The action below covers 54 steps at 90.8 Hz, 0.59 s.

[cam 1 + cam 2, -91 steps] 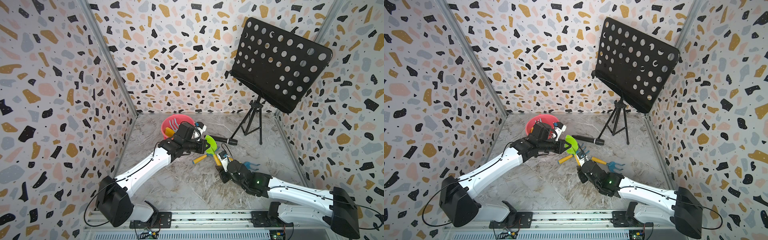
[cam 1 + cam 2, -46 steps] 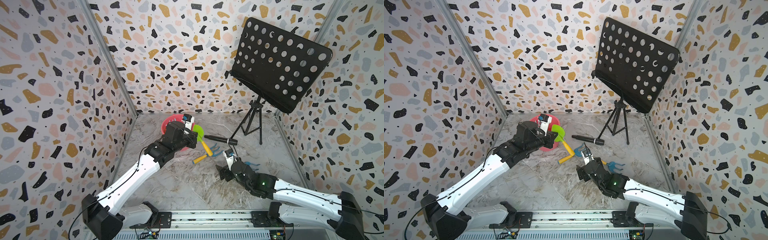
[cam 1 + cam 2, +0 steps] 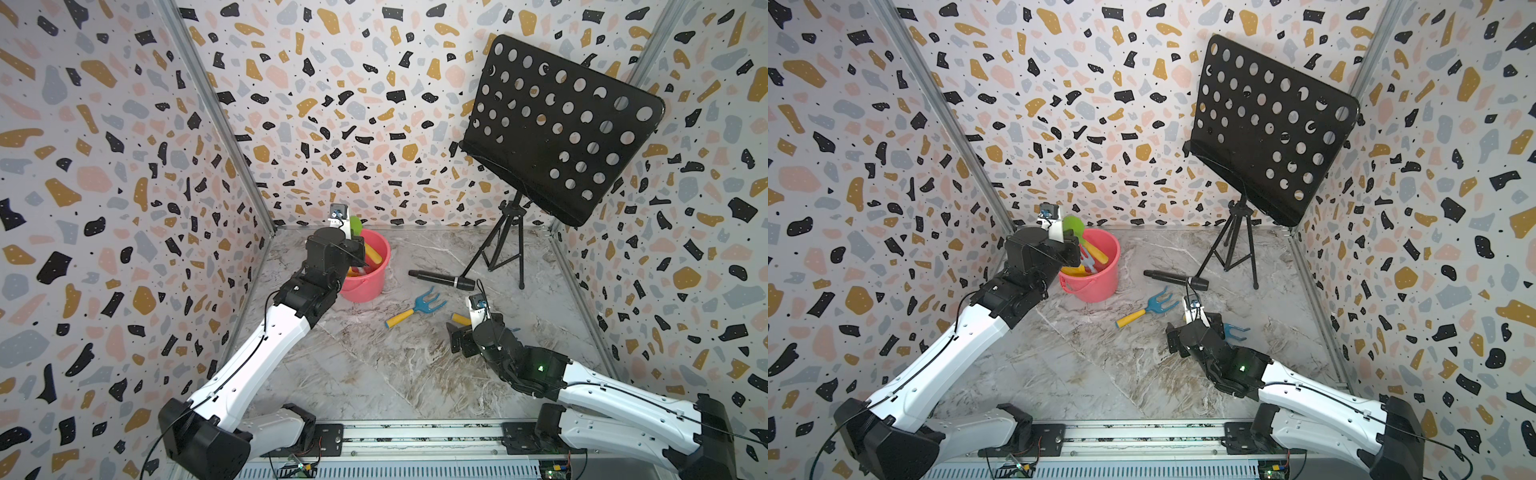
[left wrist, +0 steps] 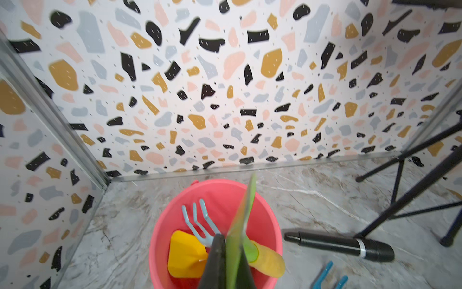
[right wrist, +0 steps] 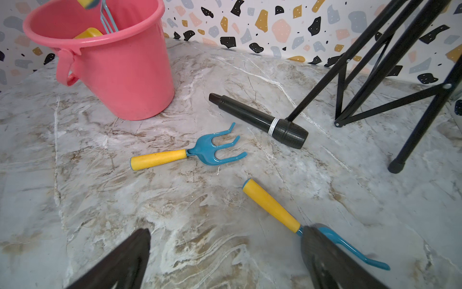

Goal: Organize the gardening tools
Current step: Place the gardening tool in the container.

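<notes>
**Trowel held over the bucket, two forks on the counter**

The left claw [image 4: 230,265] is clamped tight on the green trowel [image 4: 243,217]. It grips the blade, which stands on edge between the fingers, while the yellow handle slants down inside the pink bucket [image 3: 365,286]. The trowel is above the bucket's mouth, near the back corner of the counter [image 3: 374,374].

Two tools already lie in the bucket: the light-blue rake [image 4: 197,222], tines up, and the yellow shovel [image 4: 185,255] beside it.

A blue fork [image 3: 419,307] lies flat on the counter between the bucket and the right arm, apart from both. Its tines point toward the black microphone [image 3: 440,279], which lies near the foot of the music stand [image 3: 557,124].

The right claw [image 5: 226,231] hangs low over the counter, spread wide with nothing in it. The second blue fork [image 5: 272,205] lies flat just beside it. In the right wrist view one of its fingers [image 5: 325,255] covers the fork's neck, and I cannot tell whether they touch. In both top views only the ends of this fork show past the claw.
</notes>
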### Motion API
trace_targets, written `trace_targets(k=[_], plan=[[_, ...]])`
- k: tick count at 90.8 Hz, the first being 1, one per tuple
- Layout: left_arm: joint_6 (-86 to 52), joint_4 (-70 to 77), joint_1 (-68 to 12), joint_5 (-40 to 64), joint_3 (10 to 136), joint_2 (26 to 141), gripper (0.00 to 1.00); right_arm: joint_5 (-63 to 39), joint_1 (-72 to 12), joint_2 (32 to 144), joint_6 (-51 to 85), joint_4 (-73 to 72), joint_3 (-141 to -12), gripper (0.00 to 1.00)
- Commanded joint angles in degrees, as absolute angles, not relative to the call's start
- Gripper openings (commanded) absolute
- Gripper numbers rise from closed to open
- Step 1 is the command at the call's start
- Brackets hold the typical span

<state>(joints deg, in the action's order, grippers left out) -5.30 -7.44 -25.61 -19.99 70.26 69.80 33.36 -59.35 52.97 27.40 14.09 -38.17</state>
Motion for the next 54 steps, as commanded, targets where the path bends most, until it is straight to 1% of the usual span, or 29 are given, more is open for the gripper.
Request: trace_targets(k=[1, 27, 54], plan=[[-0.3, 1.4, -24.9, -24.8, 72.4, 71.1, 0.0, 36.2, -59.0, 51.7, 29.5, 17.3, -38.5, 1.0], [5.8, 6.2, -24.2, -26.4, 73.7, 76.0, 0.0, 36.7, -58.6, 50.9, 30.2, 18.6, -39.0, 1.0], [8.0, 6.7, -24.2, -25.2, 74.2, 79.8, 0.0, 38.2, -58.5, 51.2, 30.1, 19.8, -39.9, 1.0]])
